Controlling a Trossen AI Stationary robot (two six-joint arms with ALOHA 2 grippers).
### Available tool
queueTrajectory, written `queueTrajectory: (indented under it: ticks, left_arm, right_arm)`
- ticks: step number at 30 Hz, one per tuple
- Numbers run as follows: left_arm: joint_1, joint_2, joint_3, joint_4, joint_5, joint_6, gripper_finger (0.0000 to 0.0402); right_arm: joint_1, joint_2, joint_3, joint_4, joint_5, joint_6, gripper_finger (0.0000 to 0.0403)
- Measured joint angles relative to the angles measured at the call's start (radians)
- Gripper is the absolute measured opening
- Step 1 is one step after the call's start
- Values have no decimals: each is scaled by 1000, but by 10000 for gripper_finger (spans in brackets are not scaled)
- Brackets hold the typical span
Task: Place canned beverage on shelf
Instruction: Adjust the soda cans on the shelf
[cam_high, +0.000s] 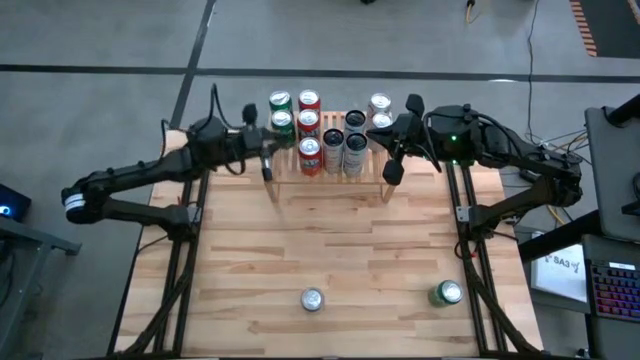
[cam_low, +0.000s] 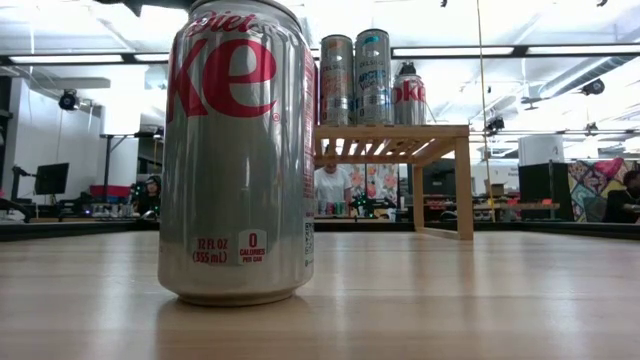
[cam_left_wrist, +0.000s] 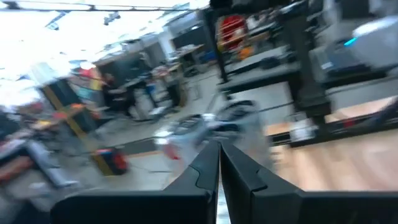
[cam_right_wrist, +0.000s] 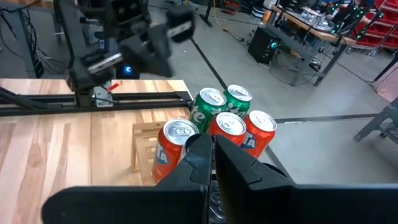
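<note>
Silver can: we see it (cam_high: 313, 299) upright on the table (cam_high: 330, 250) near the front edge, well apart from the shelf (cam_high: 330, 180); in the low view it (cam_low: 240, 150) fills the foreground, a diet cola.
Green can: a second one (cam_high: 448, 293) stands off to the right, also near the front.
Shelf: at the back, already carrying a crowd of cans (cam_high: 330, 135).
Left gripper: it (cam_high: 266, 160) hangs by the shelf's left end, fingers pressed together, nothing in them.
Right gripper: it (cam_high: 394, 165) sits by the shelf's right end, fingers likewise together and empty.
Handling: we judge the can rigid but thin-walled, smooth and slippery, heavy if full; too hard a squeeze could dent it.
Where to grip: we would take it across the middle of the body, keeping it upright.
</note>
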Motion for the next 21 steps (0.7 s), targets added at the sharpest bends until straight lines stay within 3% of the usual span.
queueTrajectory:
  ticks: [5,10,16,21]
  left_arm:
    - [79,75,147,-127,-12,105,0]
    - [166,208,316,-285,-12,115,0]
    - [187,369,500,-519,43,147,0]
    - [198,431,569,-582,42,182,0]
  right_arm:
    - [0,0,0,-2,0,-1,9]
    - [0,0,0,-3,0,-3,9]
    - [0,0,0,-3,0,-3,9]
    - [0,0,-11,-4,1,-4,9]
